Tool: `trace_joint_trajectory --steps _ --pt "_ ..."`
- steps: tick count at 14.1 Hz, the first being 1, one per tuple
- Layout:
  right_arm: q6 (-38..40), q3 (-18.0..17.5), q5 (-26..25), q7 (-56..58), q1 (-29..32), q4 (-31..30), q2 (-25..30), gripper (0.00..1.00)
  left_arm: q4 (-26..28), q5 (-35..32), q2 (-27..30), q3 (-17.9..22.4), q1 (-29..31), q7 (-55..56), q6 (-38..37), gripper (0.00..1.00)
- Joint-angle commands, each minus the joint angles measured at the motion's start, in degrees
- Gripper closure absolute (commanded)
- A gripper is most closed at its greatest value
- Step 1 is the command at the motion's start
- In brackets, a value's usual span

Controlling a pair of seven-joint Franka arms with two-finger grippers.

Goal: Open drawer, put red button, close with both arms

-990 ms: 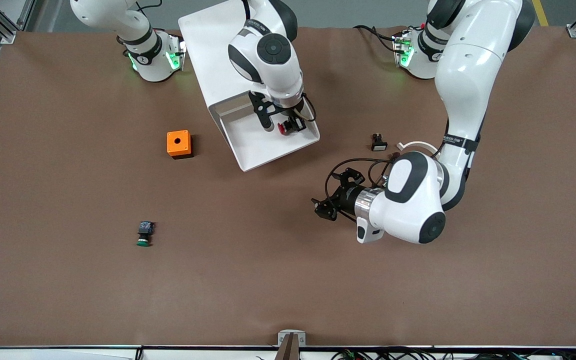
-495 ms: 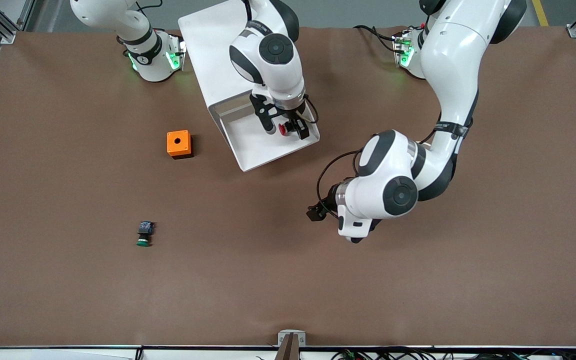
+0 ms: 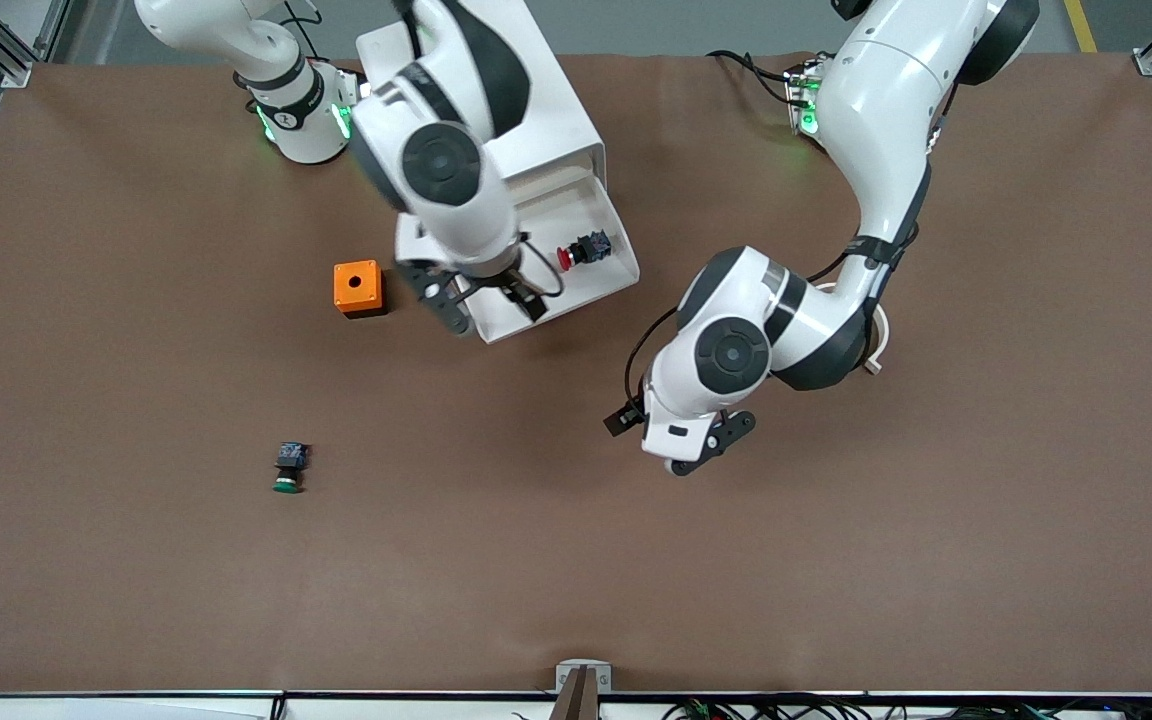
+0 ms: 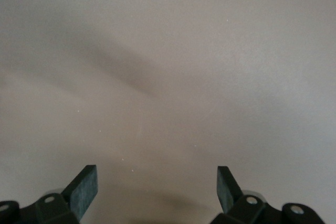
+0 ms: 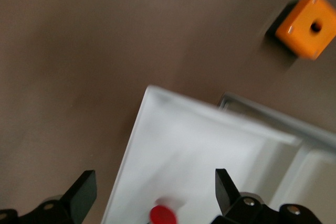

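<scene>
The drawer (image 3: 526, 305) stands pulled out of the white cabinet (image 3: 496, 90). The red button (image 3: 581, 250) lies on its side in the drawer, near the side toward the left arm's end. My right gripper (image 3: 484, 303) is open and empty, up over the drawer's front corner toward the orange box. In the right wrist view the drawer (image 5: 157, 145) and the button's red cap (image 5: 163, 214) show between my open right gripper (image 5: 155, 195). My left gripper (image 3: 671, 435) is open and empty over bare table, nearer the front camera than the drawer. The left wrist view shows my open left gripper (image 4: 157, 190) above bare table.
An orange box with a hole (image 3: 357, 288) stands beside the drawer toward the right arm's end; it also shows in the right wrist view (image 5: 307, 24). A green-capped button (image 3: 288, 470) lies nearer the front camera.
My right gripper let go of the red button in the drawer and moved away toward the drawer's front corner. My left arm's wrist turned and its gripper shifted slightly toward the front camera.
</scene>
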State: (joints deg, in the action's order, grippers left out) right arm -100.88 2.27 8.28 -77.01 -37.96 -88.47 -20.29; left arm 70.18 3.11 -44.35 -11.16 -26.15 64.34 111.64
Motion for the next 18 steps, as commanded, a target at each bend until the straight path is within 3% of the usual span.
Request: trace_joint_trajectory --steps 1,4,8,13,18 --pt "6.2 -0.6 -1.6 17.2 8.3 0.1 4.6 0.00 5.2 -2.8 3.7 -1.2 -0.7 0.1 1.6 0.00" --pt "11.3 -0.6 -4.6 38.2 18.3 0.1 8.1 0.00 5.8 -4.2 4.0 -1.1 -3.2 0.7 1.6 0.00" --pt "14.1 -0.5 -9.9 60.8 27.2 2.5 9.4 0.00 5.9 -6.2 3.7 -1.1 -6.6 6.1 1.4 0.00" --pt "15.3 -0.4 -10.3 75.3 36.0 4.6 9.4 0.00 6.7 -6.2 3.9 -1.2 -10.0 7.2 0.7 0.00" --pt "16.0 -0.7 -10.1 77.4 39.5 6.1 9.2 0.00 6.8 -5.7 4.2 -1.6 -12.6 8.1 0.0 0.00"
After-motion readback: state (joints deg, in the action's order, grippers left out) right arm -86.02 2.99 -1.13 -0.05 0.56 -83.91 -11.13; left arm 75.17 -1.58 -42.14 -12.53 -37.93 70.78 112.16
